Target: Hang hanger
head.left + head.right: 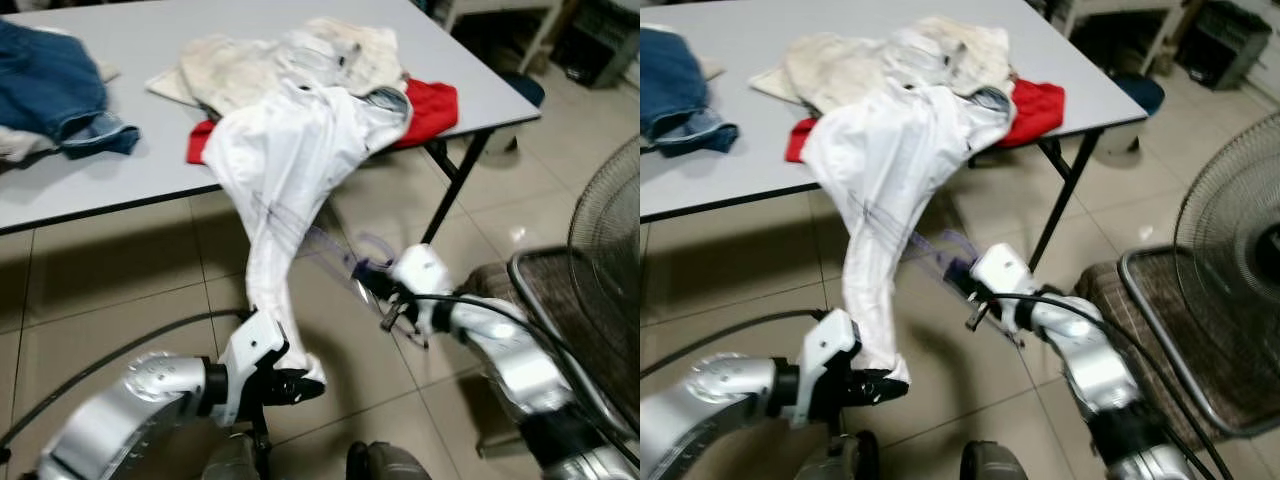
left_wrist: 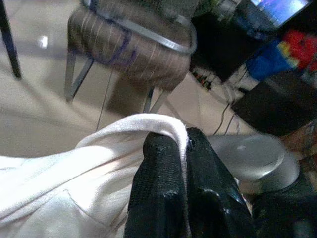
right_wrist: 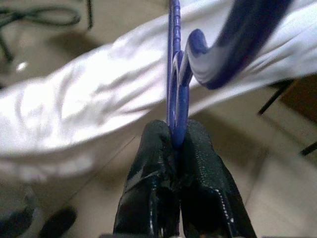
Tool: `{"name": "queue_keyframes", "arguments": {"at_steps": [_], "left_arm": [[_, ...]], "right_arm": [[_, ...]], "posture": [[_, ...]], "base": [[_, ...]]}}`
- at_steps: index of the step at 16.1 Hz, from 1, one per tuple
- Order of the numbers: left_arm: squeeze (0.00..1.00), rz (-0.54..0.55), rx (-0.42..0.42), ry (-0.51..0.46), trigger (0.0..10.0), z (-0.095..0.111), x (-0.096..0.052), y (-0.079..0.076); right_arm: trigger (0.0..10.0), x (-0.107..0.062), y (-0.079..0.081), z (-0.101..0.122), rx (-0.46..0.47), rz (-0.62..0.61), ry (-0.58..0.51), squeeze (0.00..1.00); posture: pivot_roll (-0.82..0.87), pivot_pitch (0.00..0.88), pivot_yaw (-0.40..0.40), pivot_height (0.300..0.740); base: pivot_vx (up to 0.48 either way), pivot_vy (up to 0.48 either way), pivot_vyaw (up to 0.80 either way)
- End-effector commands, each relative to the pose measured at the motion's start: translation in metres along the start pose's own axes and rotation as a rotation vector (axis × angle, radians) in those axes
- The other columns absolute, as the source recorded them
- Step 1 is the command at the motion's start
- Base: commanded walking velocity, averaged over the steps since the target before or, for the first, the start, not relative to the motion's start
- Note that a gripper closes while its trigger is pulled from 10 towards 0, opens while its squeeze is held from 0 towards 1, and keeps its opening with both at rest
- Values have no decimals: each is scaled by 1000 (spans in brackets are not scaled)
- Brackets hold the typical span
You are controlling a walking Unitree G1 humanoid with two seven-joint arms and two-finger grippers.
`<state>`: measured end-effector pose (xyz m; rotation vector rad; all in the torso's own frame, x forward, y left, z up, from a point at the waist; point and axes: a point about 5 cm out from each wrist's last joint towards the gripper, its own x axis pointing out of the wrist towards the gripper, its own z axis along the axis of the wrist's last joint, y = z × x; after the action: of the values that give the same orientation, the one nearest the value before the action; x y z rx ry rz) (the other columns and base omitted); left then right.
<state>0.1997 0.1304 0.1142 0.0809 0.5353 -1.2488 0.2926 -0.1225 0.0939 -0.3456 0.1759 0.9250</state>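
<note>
**White shirt and blue hanger held between two grippers**

Head views. We recorded a grey table carrying jeans, a cream garment and a red garment. A white shirt trailed off the table edge down over the tiled floor. We noted the left gripper low in front of the robot, its fingers pressed together on the shirt's lower end. The right gripper sat beside the hanging shirt, pinching a blue hanger that reached across in front of the cloth. A fan and a chair stood to the robot's right.

Left wrist view. We saw two black fingers closed on a fold of the white shirt, the cloth running between them. Behind stood the striped chair on metal legs, with cables and dark clutter, too blurred to identify.

Right wrist view. We saw black fingers clamped on the hanger, its blurred hook curving above, the white shirt stretched behind it.
</note>
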Motion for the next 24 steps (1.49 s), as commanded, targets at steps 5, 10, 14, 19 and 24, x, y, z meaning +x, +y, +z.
{"name": "queue_keyframes", "arguments": {"at_steps": [5,10,14,19,24], "left_arm": [[0,-162,43,-277,0,63,-27,-13],[0,-238,14,-714,0,118,-49,-10],[0,-43,-24,-543,0,101,-25,13],[0,470,-42,-241,0,57,-2,70],[0,531,10,-198,0,52,12,92]], "right_arm": [[10000,23,17,-46,77,161,215,0],[10000,12,46,-79,192,271,271,0],[10000,-1,34,-80,190,141,217,0],[10000,-59,16,-91,185,-224,259,0],[10000,-103,39,-56,169,-316,150,0]], "posture": [[-45,86,-74,740],[-61,78,-54,740],[-75,81,-34,740],[-93,70,-13,740],[-130,60,58,740]], "base": [[0,0,0],[0,0,0],[0,0,0],[0,0,0],[0,0,0]]}}
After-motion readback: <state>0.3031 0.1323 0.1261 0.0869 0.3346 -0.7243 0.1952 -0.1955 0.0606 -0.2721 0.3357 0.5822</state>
